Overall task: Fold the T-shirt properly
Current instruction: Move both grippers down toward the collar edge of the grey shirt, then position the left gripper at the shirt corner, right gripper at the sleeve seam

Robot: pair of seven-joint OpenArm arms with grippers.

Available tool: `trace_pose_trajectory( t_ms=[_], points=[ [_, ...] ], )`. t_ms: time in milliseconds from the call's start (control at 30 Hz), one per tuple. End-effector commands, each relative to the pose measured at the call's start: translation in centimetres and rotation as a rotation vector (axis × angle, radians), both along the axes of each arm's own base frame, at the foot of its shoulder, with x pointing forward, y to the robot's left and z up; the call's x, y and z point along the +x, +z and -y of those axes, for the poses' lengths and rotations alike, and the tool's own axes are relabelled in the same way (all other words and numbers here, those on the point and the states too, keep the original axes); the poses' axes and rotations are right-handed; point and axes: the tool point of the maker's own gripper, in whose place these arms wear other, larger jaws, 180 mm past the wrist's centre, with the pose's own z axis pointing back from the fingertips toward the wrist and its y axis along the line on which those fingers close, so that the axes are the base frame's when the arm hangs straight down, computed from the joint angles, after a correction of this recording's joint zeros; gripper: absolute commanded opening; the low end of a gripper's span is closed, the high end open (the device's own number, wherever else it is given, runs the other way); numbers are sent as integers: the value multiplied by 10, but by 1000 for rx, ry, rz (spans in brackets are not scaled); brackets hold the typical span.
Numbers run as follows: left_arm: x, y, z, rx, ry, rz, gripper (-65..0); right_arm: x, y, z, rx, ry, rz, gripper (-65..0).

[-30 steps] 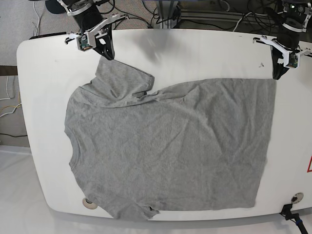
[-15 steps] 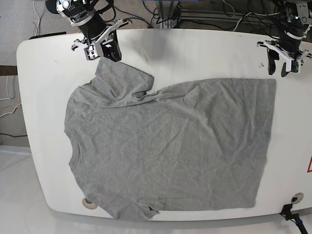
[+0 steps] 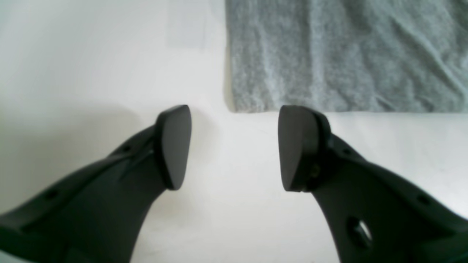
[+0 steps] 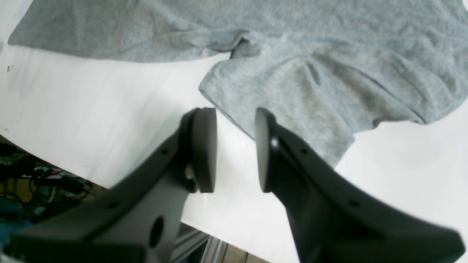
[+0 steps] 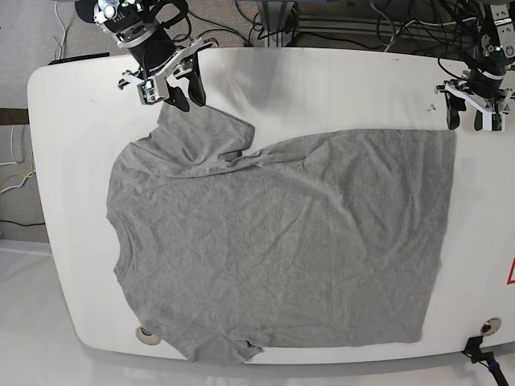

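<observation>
A grey T-shirt lies spread flat on the white table, collar to the left and hem to the right. Its far sleeve sticks out from the body. My right gripper hovers open at that sleeve's far edge; in the right wrist view the gripper stands just short of the sleeve. My left gripper is open beside the far hem corner. In the left wrist view the gripper has nothing between its fingers, and the shirt's corner lies just ahead.
Cables and frame parts run behind the table's far edge. A round fitting sits at the front left and another round fitting at the front right. A small dark mark is near the left gripper.
My left gripper has drawn a little to the right of the hem corner and its fingers have spread. My right gripper has come down a little. The shirt has not moved.
</observation>
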Motion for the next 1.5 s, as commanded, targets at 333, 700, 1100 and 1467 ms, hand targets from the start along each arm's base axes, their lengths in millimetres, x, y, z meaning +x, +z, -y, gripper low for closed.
trace_pose_trajectory(
  t_ms=[333,700,1100,1467],
  points=[
    [3,-19,-18,-50,81,-61,-331,2,9,-2,19,0,30,-518],
    [11,-11,-6,-89,52,-6,-314,6,8,2,16,-6,37,-512],
    [17,-8,6,-134,34,23,-312,5,7,4,14,-3,33,-516],
    [45,-9,8,-160,40,85,-308,5,6,5,11,-5,30,-519]
  ],
)
